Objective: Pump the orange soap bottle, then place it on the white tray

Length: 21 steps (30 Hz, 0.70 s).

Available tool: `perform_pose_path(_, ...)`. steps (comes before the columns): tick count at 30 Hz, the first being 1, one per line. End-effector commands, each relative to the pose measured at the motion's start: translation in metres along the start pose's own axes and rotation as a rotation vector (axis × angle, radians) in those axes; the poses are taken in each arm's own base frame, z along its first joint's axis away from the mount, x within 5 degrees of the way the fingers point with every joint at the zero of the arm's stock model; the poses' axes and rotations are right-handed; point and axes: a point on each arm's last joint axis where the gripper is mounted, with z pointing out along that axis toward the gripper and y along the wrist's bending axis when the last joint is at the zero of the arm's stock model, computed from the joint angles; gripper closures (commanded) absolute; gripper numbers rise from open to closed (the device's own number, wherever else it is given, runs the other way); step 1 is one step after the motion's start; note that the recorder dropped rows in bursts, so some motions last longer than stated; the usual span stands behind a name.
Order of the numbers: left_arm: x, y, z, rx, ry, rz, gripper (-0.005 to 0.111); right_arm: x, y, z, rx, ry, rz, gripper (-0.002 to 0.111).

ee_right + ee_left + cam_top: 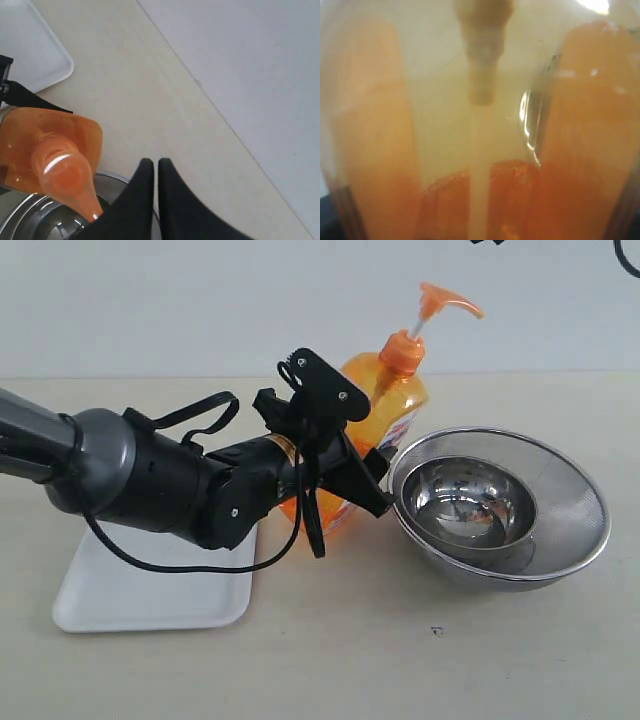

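The left gripper grasps the soap bottle beside the steel bowls. The right gripper is clenched on nothing.

Lab-style robot test bench: bare beige tabletop, plain white wall, black robot arm.

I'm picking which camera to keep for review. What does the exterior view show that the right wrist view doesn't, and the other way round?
Exterior view only: the whole left arm with the left gripper closed around the orange soap bottle, the bottle's label, and the smaller steel bowl nested in the mesh bowl. Right wrist view only: the right gripper, fingers nearly together, near the pump head. Both: the bottle, the white tray and the bowls.
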Motion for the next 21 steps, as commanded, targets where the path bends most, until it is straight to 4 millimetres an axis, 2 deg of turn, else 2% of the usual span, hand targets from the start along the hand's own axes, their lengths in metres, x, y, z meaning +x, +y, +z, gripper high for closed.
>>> perform_pose_path(1, -0.011, 0.002, 0.002, -0.035, -0.087, 0.008, 0.102, -0.001, -0.001, -0.005, 0.009, -0.011, -0.015, 0.108)
perform_pose_path(9, -0.012, 0.001, 0.002, -0.034, -0.103, 0.018, 0.102, -0.003, 0.002, -0.001, -0.045, -0.033, -0.009, 0.108)
perform_pose_path(14, -0.012, 0.001, 0.002, -0.034, -0.103, 0.018, 0.102, -0.001, 0.007, 0.015, -0.142, -0.044, -0.013, 0.108)
perform_pose_path(21, -0.012, 0.001, 0.002, -0.034, -0.103, 0.018, 0.102, 0.0, 0.008, 0.016, -0.161, -0.034, -0.009, 0.108)
